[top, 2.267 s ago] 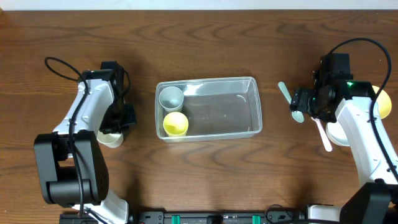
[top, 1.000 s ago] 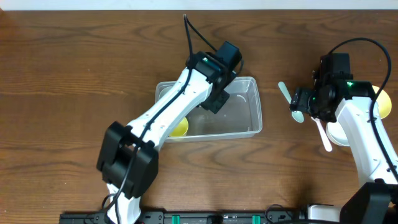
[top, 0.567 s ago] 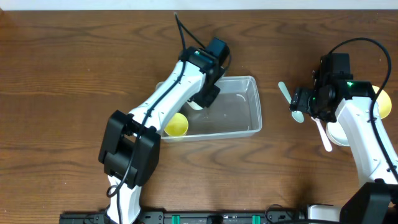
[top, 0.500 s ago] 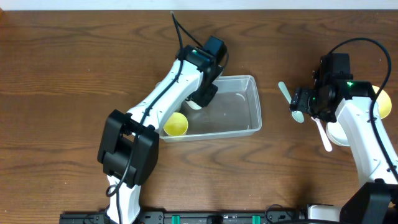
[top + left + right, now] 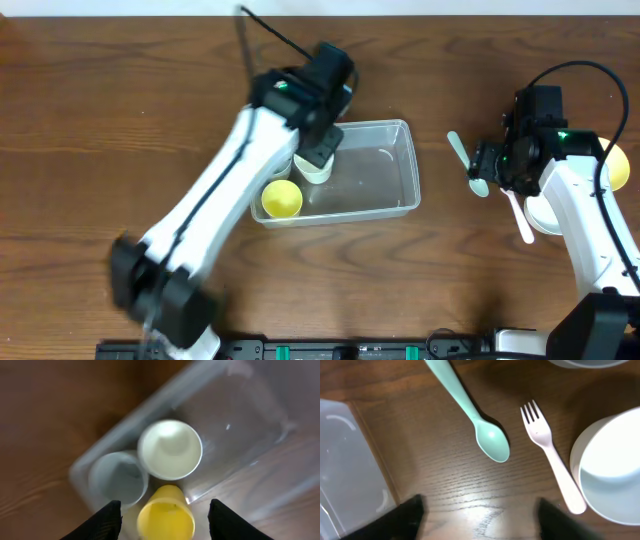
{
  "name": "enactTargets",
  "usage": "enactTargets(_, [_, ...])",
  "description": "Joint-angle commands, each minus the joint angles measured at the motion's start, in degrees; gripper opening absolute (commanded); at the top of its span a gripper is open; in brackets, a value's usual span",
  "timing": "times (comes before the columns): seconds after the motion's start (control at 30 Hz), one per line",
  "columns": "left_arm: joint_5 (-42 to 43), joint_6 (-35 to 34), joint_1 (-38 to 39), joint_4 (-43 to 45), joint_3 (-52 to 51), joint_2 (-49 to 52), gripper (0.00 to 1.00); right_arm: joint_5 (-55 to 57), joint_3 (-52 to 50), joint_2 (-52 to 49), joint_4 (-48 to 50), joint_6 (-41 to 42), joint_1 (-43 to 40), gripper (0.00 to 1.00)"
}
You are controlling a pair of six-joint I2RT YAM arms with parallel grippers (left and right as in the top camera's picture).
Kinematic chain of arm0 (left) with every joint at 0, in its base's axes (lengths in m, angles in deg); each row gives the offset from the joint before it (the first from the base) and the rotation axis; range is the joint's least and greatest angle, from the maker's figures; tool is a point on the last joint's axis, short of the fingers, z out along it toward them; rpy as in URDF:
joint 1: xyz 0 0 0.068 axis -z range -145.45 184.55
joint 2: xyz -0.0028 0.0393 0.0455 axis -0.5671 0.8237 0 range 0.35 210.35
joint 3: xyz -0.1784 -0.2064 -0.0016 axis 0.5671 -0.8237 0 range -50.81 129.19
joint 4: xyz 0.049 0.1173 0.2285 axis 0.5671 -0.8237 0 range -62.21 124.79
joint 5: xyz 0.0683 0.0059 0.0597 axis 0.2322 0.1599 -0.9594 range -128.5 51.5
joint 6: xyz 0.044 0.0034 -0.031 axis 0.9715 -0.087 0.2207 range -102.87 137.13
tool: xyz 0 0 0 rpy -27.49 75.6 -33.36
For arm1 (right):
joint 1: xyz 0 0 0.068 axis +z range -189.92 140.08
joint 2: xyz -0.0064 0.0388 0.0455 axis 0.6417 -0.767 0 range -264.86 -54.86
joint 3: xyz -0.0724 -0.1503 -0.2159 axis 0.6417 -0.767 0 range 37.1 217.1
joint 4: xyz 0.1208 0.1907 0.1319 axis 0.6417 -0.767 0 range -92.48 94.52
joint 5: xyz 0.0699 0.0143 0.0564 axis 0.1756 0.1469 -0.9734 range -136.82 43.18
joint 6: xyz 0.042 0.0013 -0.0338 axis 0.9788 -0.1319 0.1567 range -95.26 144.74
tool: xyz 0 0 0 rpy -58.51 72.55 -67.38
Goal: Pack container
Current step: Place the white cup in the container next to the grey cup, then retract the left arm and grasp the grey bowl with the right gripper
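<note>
Container, a clear tub, sits at the middle of the table, its long side running left to right. Above its left end we see the left gripper, fingers spread wide with nothing between them; its arm shows blurred in the overhead view. To the right of the tub, the right gripper hangs over bare wood near the cutlery, its fingers also wide apart and empty. A white bowl stands at the far right, just beside the fork. Inside the tub's left end we find three cups packed close together: a white cup, a grey cup and a yellow cup. A teal spoon and a pink fork lie side by side, apart, between tub and bowl.
</note>
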Motion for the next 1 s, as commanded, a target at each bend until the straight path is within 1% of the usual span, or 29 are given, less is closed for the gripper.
enactTargets(0.0, [-1.05,-1.14,-2.89,-1.44,1.79,-8.20,0.57,0.52,-0.02,0.70,0.76,0.02,-0.26,0.59])
enactTargets(0.03, [-1.05,-1.27,-4.09,-1.73,1.79,-9.94,0.57,0.44,0.07,0.79,0.81,-0.50,-0.26,0.62])
enactTargets(0.07, [-1.05,-1.92,-5.75,-2.08,1.79,-11.87,0.57,-0.37,0.39,0.81,0.81,-2.08,-0.26,0.72])
enactTargets(0.1, [-1.05,-2.67,-7.43,-2.25,1.79,-13.35,0.58,-0.96,0.96,0.81,0.79,-3.06,-0.26,0.76])
enactTargets(0.17, [-1.03,-5.29,-12.09,-2.40,1.79,-16.17,0.59,-0.92,3.30,0.81,0.20,-3.28,-0.26,0.79])
enactTargets(0.2, [-1.03,-6.78,-14.36,-2.47,1.79,-17.09,0.61,-0.90,4.92,0.79,-0.46,-3.63,-0.26,0.79])
enactTargets(0.27, [-0.98,-10.47,-19.43,-2.71,1.79,-18.40,0.64,0.35,9.44,0.76,-2.45,-3.87,-0.26,0.84])
enactTargets(0.33, [-0.26,-14.16,-24.52,-3.41,1.77,-18.73,0.68,3.19,14.08,0.44,-4.35,-3.85,-0.35,0.85])
enactTargets(0.4, [1.95,-15.89,-28.26,-4.02,1.57,-18.43,0.71,5.84,17.55,-0.37,-5.77,-3.85,-0.81,0.84])
enactTargets(0.53, [6.86,-16.57,-33.35,-4.04,-0.35,-17.00,0.72,8.50,21.05,-4.31,-6.19,-3.91,-3.74,0.74])
enactTargets(0.63, [7.65,-16.68,-34.32,-4.07,-1.66,-15.43,0.72,8.28,21.20,-9.22,-5.51,-5.22,-6.16,0.72])
enactTargets(0.67, [7.67,-16.68,-34.32,-4.04,-2.14,-14.82,0.72,8.26,21.20,-11.23,-5.11,-5.77,-6.78,0.74])
enactTargets(0.73, [7.67,-16.68,-34.32,-4.04,-3.04,-13.68,0.72,8.26,21.22,-15.15,-4.31,-6.93,-7.52,0.74])
enactTargets(0.97, [8.87,-16.68,-34.32,-4.39,-4.02,-9.44,0.72,7.74,21.24,-27.34,0.24,-8.50,-7.98,0.74])
